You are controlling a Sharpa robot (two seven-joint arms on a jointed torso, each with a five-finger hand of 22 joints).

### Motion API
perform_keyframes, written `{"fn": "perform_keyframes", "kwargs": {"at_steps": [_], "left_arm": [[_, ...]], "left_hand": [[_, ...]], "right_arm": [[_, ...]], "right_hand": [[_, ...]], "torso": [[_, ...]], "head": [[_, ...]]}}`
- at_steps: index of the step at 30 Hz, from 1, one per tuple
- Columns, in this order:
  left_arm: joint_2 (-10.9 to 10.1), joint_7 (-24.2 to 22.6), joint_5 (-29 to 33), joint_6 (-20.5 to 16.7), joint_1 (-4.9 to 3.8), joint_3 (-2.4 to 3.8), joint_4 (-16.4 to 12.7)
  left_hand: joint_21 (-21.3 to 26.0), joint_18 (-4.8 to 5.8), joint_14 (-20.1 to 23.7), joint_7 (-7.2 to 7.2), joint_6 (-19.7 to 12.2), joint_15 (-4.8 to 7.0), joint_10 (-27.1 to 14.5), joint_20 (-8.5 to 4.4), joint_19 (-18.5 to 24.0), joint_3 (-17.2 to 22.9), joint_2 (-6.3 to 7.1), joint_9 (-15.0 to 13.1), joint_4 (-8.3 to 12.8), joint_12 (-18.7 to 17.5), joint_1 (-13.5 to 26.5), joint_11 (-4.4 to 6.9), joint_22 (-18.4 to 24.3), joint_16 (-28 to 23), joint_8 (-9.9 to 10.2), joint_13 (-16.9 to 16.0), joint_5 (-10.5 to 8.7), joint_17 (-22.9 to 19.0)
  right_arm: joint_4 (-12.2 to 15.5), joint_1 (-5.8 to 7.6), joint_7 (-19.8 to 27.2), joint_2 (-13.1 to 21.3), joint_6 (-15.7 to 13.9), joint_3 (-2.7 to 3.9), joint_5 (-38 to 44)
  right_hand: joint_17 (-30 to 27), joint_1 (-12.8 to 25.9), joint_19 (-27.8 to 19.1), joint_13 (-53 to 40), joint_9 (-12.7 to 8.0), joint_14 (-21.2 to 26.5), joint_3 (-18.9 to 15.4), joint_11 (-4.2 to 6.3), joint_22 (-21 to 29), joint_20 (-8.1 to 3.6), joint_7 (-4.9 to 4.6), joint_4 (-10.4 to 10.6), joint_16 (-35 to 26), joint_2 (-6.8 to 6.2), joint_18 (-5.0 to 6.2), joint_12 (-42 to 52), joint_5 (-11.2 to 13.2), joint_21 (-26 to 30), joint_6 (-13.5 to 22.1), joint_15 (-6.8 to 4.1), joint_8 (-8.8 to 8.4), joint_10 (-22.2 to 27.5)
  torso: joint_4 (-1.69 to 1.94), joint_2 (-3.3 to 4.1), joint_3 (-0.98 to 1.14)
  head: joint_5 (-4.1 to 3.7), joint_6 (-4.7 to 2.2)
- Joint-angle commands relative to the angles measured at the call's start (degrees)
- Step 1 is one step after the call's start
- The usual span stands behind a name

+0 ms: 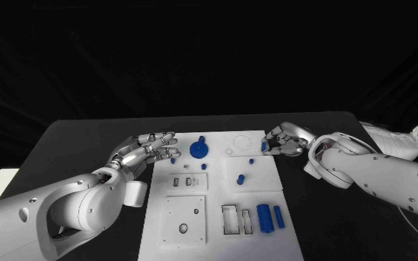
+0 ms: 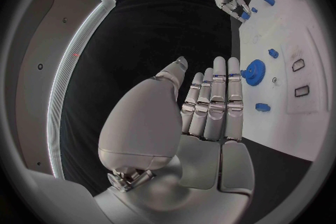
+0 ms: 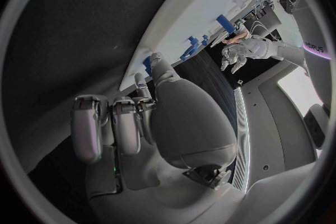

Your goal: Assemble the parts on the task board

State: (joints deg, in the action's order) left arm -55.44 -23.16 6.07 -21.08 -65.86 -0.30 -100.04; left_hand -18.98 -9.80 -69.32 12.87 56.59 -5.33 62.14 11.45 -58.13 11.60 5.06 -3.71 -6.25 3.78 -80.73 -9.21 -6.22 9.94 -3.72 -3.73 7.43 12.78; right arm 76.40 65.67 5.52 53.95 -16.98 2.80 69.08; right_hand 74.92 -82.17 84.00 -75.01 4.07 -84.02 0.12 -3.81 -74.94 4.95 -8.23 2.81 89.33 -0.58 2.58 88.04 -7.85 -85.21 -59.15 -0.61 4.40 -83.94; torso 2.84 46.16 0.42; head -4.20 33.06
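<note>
fingers (image 1: 159, 142) of the left hand (image 1: 144, 151) lie extended and close together, holding nothing, hovering at the far left edge of the task board (image 1: 261, 179), just beside the blue gear (image 1: 199, 150). the left wrist view shows the fingertips reaching toward that gear with a gap between them, so the hand looks poised to reach for it rather than grasping it.

fingers of the right hand (image 1: 286, 141) curl inward at the board's far right edge, beside a small blue piece (image 1: 264, 146). they seem to pinch it, but whether it is truly gripped or only touched i cannot tell; the piece sits at the board's rim, likely being picked up or steadied there.

the white board lies in the middle of the black counter (image 1: 78, 140). on it stand two small blue pegs (image 1: 241, 179) near the middle, two small blue studs (image 1: 204, 166) below the gear, and at the near end a thick blue cylinder (image 1: 264, 217) with a thinner blue bar (image 1: 279, 216) just beside it, next to rectangular slots (image 1: 231, 219).

nothing lies between either hand and its nearest part. the two arms work at opposite edges, well apart, so they should not collide.
</note>
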Motion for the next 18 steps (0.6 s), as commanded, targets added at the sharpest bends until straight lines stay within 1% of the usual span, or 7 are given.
{"fn": "perform_keyframes", "kwargs": {"at_steps": [1,8,18], "left_arm": [[0.1,0.1,0.1,1.3,-0.03,0.04,0.0],[0.1,0.1,0.1,1.3,-0.03,0.04,0.1],[0.1,0.2,0.1,1.2,-0.03,0.04,0.0]], "left_hand": [[0.3,-0.63,0.0,-0.12,-0.4,-0.16,-0.5,0.12,0.4,-0.1,-0.52,0.0,0.3,-0.1,0.0,0.04,0.0,-0.4,0.1,0.0,-0.13,0.1],[0.3,-0.63,0.0,-0.12,-0.4,-0.16,-0.5,0.12,0.4,-0.1,-0.52,0.0,0.3,-0.1,0.0,0.04,0.0,-0.4,0.1,0.0,-0.13,0.1],[0.3,-0.63,0.0,-0.12,-0.4,-0.16,-0.5,0.12,0.4,-0.1,-0.52,0.0,0.3,-0.1,0.0,0.04,0.0,-0.4,0.1,0.0,-0.13,0.1]], "right_arm": [[-0.1,-0.12,0.8,-0.2,1.6,0.01,0.4],[-0.1,-0.21,0.8,-0.4,2.1,0.02,0.6],[0.2,-0.27,0.6,-0.5,2.1,0.02,1.1]], "right_hand": [[14.5,-0.1,1.5,-13.9,0.1,-5.8,0.5,0.44,-4.4,0.06,0.02,-0.1,0.4,0.5,-0.29,0.3,0.4,-0.2,-0.5,-0.41,0.36,-5.1],[14.6,-0.2,1.6,-13.9,0.1,-5.9,0.6,0.51,-4.6,0.01,0.1,-0.3,0.5,0.55,-0.33,0.4,0.5,-0.3,-0.8,-0.45,0.38,-5.2],[14.9,-0.1,1.7,-14.0,0.1,-5.9,0.7,0.62,-4.8,-0.04,0.2,-0.4,0.6,0.47,-0.38,0.5,0.5,-0.4,-1.0,-0.49,0.36,-5.3]], "torso": [[0.02,-0.03,-0.02],[-0.05,-0.02,0.0],[0.0,-0.01,-0.02]], "head": [[0.05,0.09],[0.18,0.13],[0.09,0.08]]}}
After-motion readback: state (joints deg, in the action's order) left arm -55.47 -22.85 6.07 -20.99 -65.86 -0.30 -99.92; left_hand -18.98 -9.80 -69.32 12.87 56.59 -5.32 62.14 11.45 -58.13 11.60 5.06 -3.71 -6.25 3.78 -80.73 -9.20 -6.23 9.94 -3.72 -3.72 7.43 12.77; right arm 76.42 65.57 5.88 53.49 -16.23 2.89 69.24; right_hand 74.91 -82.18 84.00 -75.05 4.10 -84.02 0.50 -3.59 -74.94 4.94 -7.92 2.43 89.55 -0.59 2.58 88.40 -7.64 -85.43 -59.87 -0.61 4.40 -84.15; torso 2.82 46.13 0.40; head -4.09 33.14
